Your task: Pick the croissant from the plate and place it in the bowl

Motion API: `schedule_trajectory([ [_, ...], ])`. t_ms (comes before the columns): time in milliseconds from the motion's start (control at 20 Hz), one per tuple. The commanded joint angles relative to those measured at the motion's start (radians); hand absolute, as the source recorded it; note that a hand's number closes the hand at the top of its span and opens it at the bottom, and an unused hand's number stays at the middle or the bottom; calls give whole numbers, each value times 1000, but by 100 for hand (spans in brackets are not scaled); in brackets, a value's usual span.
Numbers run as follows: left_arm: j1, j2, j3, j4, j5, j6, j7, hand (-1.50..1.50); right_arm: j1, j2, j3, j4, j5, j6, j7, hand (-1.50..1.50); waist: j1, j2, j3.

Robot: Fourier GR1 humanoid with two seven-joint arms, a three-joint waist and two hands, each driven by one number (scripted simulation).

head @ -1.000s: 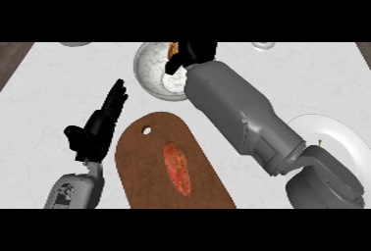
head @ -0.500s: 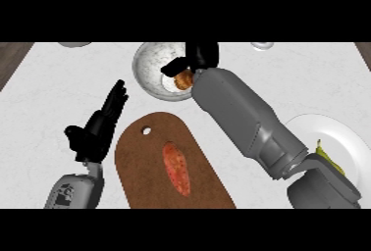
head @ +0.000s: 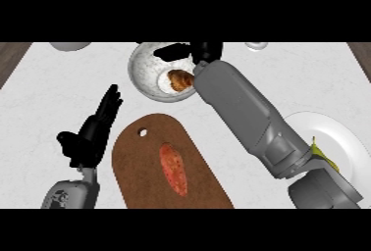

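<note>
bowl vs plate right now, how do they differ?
The bowl sits at the counter's far side; the plate sits nearer, by the right edge. The bowl is deep, the plate flat. The bowl holds the croissant; the plate shows only a yellow-green item. Both are white and round.

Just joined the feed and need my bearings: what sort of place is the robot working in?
Most likely a kitchen counter: a pale stone-like worktop carries a wooden cutting board, a white plate and a bowl with a croissant in it.
</note>
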Motion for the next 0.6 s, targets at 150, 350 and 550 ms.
schedule_trajectory([
  [150,-24,34,60,35,21,-8,-16,0,79,-46,-115,-175,-92,77,-30,-150,-31,-8,0],
  [350,-25,1,38,49,-2,20,-27,0,217,-37,-85,-322,-66,108,-24,-150,-32,-9,0],
  [550,18,-11,7,-28,-19,34,21,0,403,-90,-62,-503,-81,208,-54,-150,-35,-11,0],
])
